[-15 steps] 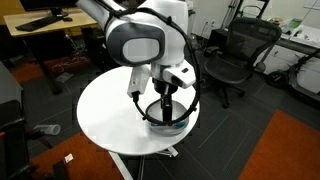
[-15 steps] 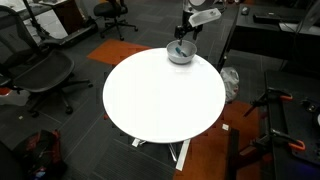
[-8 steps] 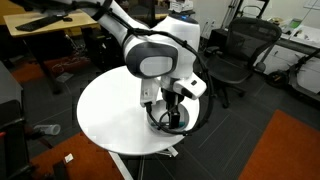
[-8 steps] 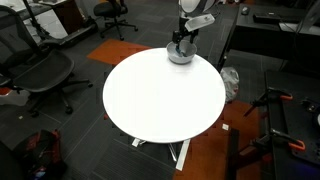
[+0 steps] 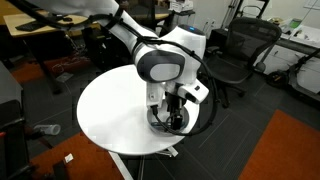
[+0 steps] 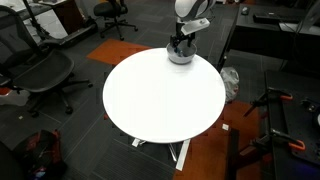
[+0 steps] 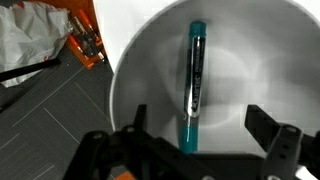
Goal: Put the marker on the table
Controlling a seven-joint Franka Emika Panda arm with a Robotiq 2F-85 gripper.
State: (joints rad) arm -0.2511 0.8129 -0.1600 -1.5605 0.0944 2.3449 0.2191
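The marker point(image 7: 193, 85), dark with teal ends, lies flat inside the round silvery-grey bowl point(image 7: 135, 70) in the wrist view. My gripper point(image 7: 200, 128) is open, with one finger on each side of the marker's near teal end and not touching it. In both exterior views the gripper point(image 5: 172, 112) point(image 6: 180, 42) hangs just over the bowl point(image 5: 158, 124) point(image 6: 180, 57), which stands near the edge of the round white table point(image 5: 105, 115) point(image 6: 160, 100). The marker is mostly hidden in the exterior views.
Black office chairs point(image 5: 235, 55) point(image 6: 40, 75) stand around the table. A wooden desk point(image 5: 45, 25) is at the back. Orange carpet point(image 5: 285, 150) lies on the floor. A white bag point(image 7: 35, 40) sits on the floor beside the table edge.
The arm has come down toward the bowl and the gripper now sits lower, close over the marker. The bowl and marker have not moved.
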